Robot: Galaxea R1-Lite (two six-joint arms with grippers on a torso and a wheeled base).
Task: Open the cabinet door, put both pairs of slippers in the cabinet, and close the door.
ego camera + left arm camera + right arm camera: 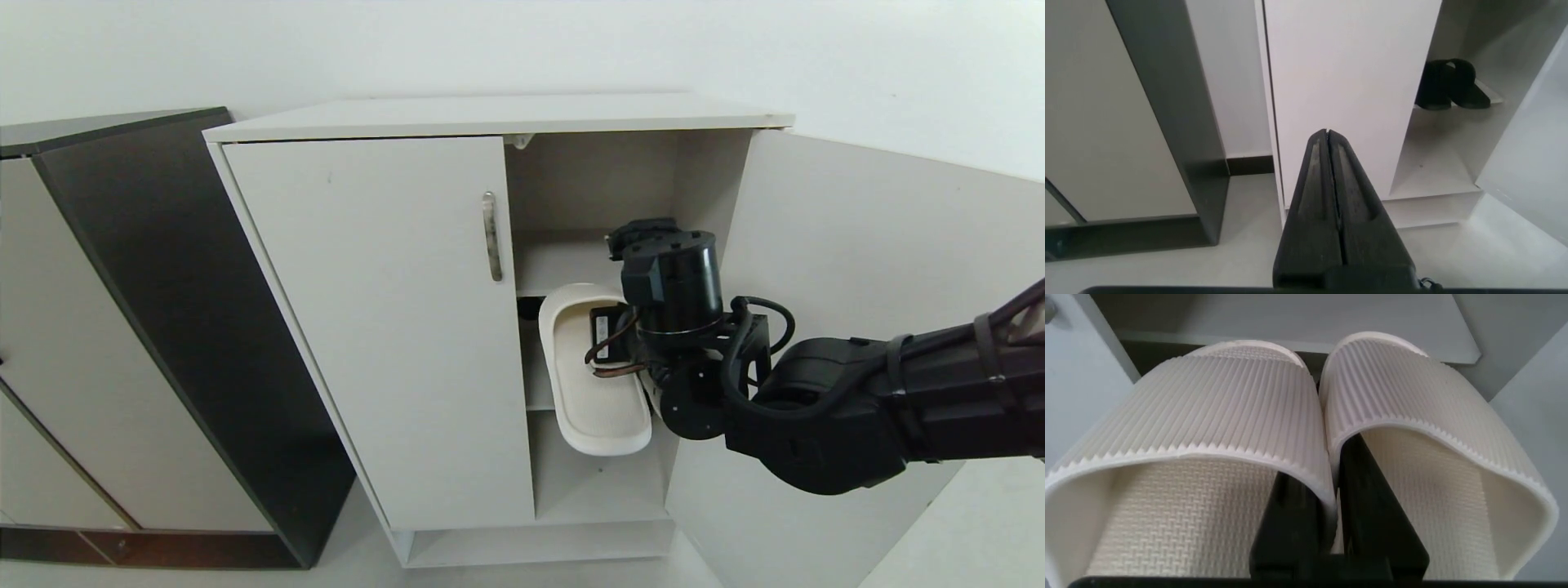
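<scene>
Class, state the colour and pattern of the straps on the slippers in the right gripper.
Slipper straps: cream white, finely ribbed; clearest in the right wrist view.

The cabinet (498, 116) stands right of a neighbouring cabinet (188, 327), its right door (857, 286) swung out rightward. In the open half, the right tool (1333, 514) holds one pair of slippers (600, 400) before the shelves (555, 265); the other pair (1454, 82) lies on one of them.
</scene>
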